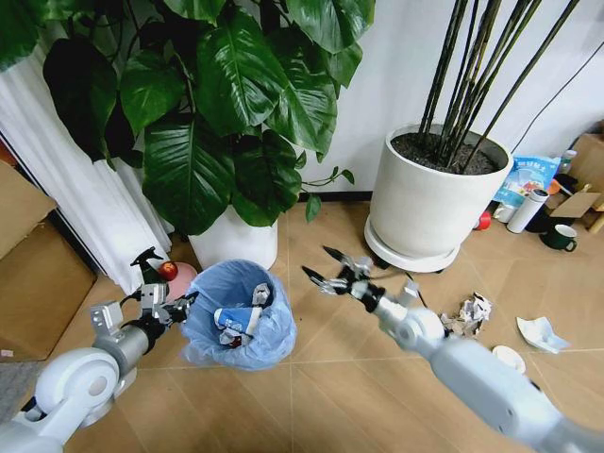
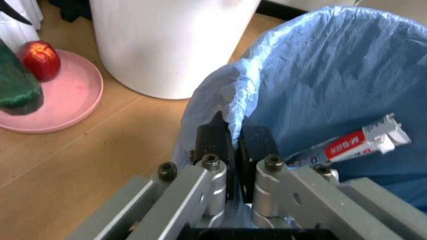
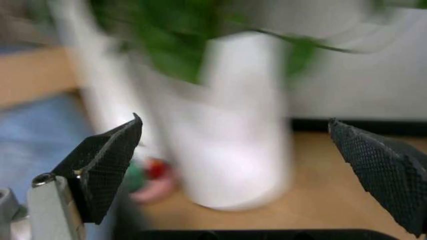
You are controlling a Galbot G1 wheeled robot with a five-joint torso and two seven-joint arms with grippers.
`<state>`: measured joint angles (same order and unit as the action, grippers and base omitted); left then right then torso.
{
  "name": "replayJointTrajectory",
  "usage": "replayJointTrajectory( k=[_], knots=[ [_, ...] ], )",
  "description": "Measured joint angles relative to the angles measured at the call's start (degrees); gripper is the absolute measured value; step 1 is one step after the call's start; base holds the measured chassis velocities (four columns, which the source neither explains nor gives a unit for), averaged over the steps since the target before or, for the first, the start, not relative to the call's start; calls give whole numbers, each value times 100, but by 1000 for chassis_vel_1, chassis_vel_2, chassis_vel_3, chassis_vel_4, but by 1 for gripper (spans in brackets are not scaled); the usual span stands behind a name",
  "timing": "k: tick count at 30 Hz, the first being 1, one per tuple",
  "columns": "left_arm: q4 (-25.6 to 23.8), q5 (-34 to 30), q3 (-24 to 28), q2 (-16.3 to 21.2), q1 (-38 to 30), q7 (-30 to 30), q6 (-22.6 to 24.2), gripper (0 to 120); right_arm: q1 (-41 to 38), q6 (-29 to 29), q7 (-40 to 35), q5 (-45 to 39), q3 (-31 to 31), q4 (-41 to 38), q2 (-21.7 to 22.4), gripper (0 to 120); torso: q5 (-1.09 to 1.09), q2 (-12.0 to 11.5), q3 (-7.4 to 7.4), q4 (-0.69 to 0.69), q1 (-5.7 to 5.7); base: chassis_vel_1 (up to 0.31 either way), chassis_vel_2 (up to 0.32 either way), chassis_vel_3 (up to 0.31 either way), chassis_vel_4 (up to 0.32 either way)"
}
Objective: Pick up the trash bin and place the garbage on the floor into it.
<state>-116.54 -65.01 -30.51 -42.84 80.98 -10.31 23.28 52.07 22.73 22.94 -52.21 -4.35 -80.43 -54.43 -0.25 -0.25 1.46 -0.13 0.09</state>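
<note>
Wood-look tile floor (image 1: 330,377), white wall (image 1: 396,66)

Both arms are clad in smooth white rounded shells, with grey metal wrist links. The left gripper (image 2: 233,145) is built from silver bars fastened with hex bolts and tipped in black pads. The right gripper (image 3: 253,170) is fitted with black, mesh-textured triangular fingers (image 3: 107,165).

my left gripper (image 2: 233,145) is clamped on the rim of the trash bin (image 1: 236,316), close against the white plant pot (image 1: 233,238) and the pink plate (image 2: 63,100). my right gripper (image 1: 328,268) hangs spread wide over bare floor (image 1: 321,377), clear between bin and big pot (image 1: 436,198). crumpled paper (image 1: 468,314) lies near my right arm.
</note>
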Motion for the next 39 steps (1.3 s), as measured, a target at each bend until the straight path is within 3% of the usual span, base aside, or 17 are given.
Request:
replayJointTrajectory(
  k=[6,10,17,29,39],
  knots=[
    [-35,27,-12,-37,43,13,-19,0,758,-115,-1977,1094,812,-167,-30,100,0,0,0,1,0,0,0,0,0],
    [-73,28,-20,-27,49,15,-24,0,1110,-313,-2557,1609,1188,-272,-57,100,-1,0,0,1,0,0,0,0,0],
    [-134,68,-38,-74,117,12,-30,0,1698,-33,-2029,2100,2186,95,-534,100,1,0,0,2,0,0,0,0,0],
    [-154,208,-41,-223,206,-14,-52,0,2499,-200,-1696,2111,3088,118,-950,100,-1,0,0,0,0,0,0,0,0],
    [-235,195,-63,-167,248,-68,-58,0,2521,-337,-1653,1901,3114,168,-1055,100,-1,0,1,1,0,0,0,0,0]
  ],
)
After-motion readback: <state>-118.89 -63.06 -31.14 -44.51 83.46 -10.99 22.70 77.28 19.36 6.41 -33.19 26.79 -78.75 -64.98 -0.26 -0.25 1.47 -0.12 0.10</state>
